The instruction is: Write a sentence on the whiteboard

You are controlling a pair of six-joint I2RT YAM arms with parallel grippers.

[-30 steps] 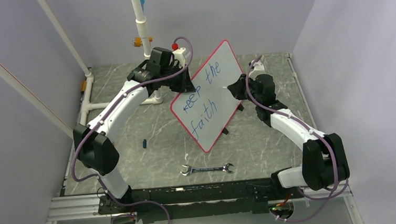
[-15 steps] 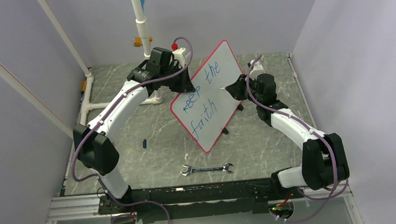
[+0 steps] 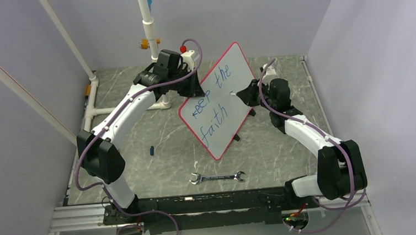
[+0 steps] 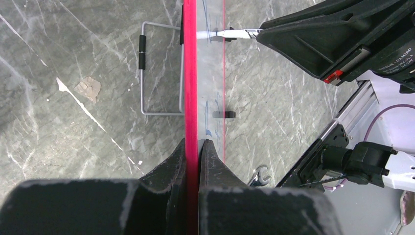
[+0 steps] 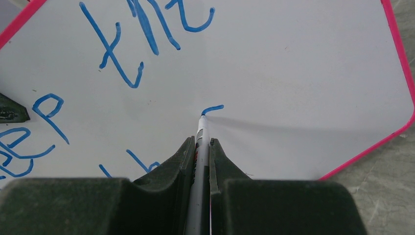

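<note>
Left gripper [image 4: 193,143] clamped on whiteboard [image 3: 239,65] rim; board stands tilted on table [image 3: 157,137]. Right gripper [image 5: 200,142] clamped on marker [image 5: 200,128], tip touching board at a short blue stroke just after the word "faith".

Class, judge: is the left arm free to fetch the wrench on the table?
Probably not: the left hand is shut on the rim of the whiteboard; the wrench lies unobstructed, but fetching it means letting go.

Top view high, looking down; wrist views close; all share whiteboard [image 3: 238,68].
</note>
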